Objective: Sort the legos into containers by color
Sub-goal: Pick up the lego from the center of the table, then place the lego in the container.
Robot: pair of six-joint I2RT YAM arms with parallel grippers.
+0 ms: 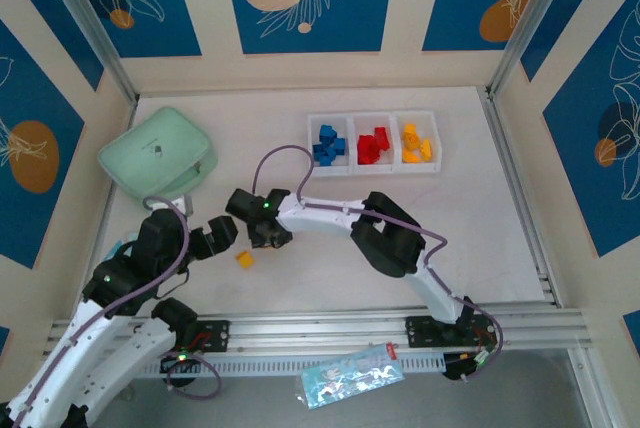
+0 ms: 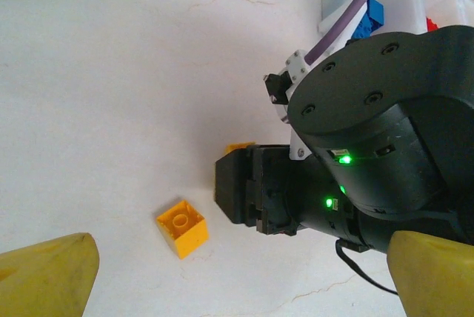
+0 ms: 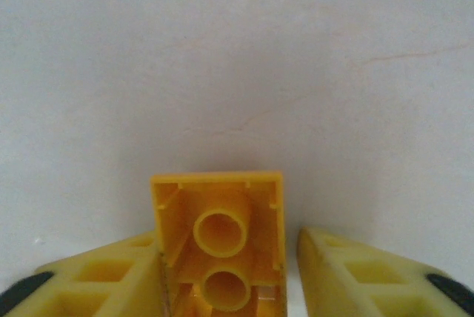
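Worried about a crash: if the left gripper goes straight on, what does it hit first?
Probably the right gripper, just ahead; the loose yellow brick lies slightly aside, though depth is unclear.

White table (image 1: 300,288): mint case (image 1: 158,156) far-left, white tray (image 1: 372,115) far-centre, yellow brick (image 1: 244,259) near.

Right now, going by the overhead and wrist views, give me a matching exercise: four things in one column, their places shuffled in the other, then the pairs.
Things
1. blue bricks
2. red bricks
3. single-stud yellow brick
4. mint green zip case

Places
A. loose on the table, nearer the arm bases than the tray
B. middle compartment of the white tray
C. left of the tray, about level with it
D. left compartment of the tray

Pairs: 1-D, 2-B, 3-A, 4-C
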